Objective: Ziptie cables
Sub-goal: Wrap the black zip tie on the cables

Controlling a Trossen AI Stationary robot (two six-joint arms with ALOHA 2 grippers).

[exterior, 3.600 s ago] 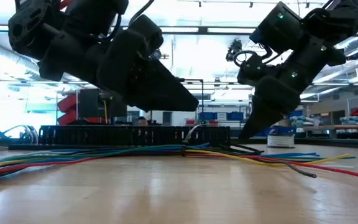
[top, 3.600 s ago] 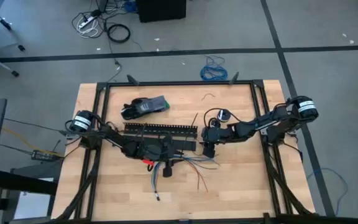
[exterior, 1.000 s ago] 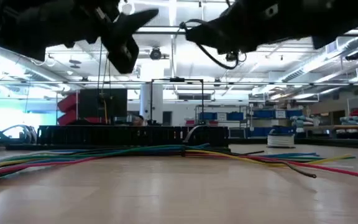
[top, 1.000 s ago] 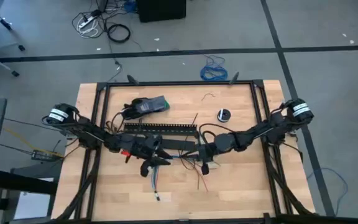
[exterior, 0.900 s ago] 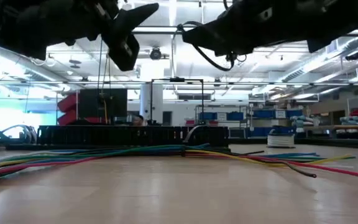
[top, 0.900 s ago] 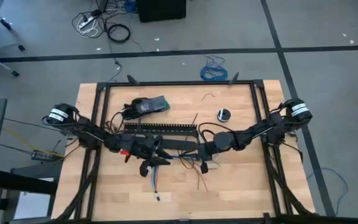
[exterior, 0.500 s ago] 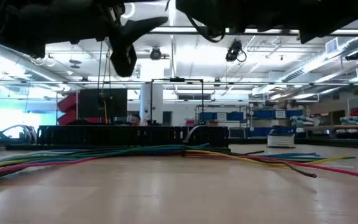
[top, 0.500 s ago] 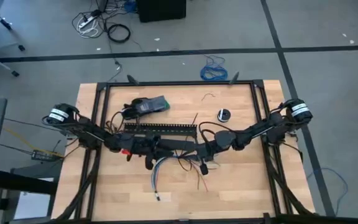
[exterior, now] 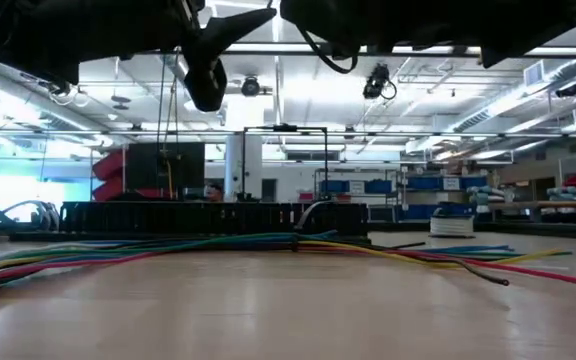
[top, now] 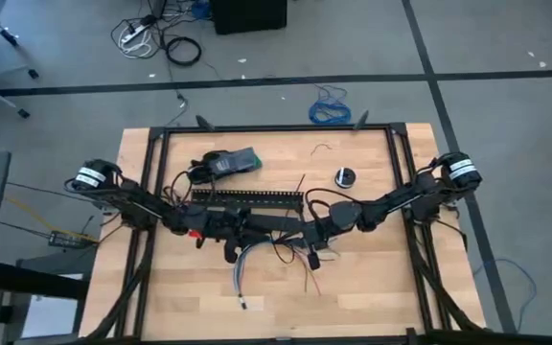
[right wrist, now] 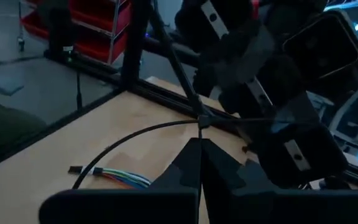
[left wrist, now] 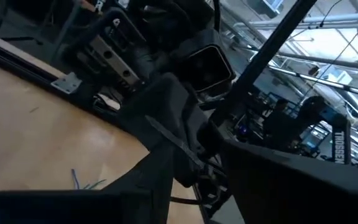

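Observation:
The cables [top: 241, 268], thin grey, blue and white wires, lie on the table near its middle. My right gripper [top: 300, 241] faces my left one from the right, shut on a thin black ziptie [right wrist: 166, 129] that bends away in an arc. Both grippers hang well above the table in the low view. A second thin black strip [top: 300, 183] lies flat by the right end of the black slotted channel [top: 247, 197]. My left gripper does not hold the cables. The wires lie below it in a curve on the table. My right gripper pinches the ziptie between its two fingertips [right wrist: 191, 155]. A short piece with a small knot [right wrist: 201, 119] stands just past them. The gripper comes in about level from the table's right side, and the ziptie is clear of the table.
A bundle of coloured wires [exterior: 268, 243] lies flat on the table in front of the channel. A black device [top: 223, 163] sits at the far left and a small spool [top: 345, 176] at the far right. A black frame [top: 276, 127] edges the table.
Both grippers have risen and drawn a little toward the table's far edge, staying close together. The cables have stayed on the table. The coloured bundle has not moved.

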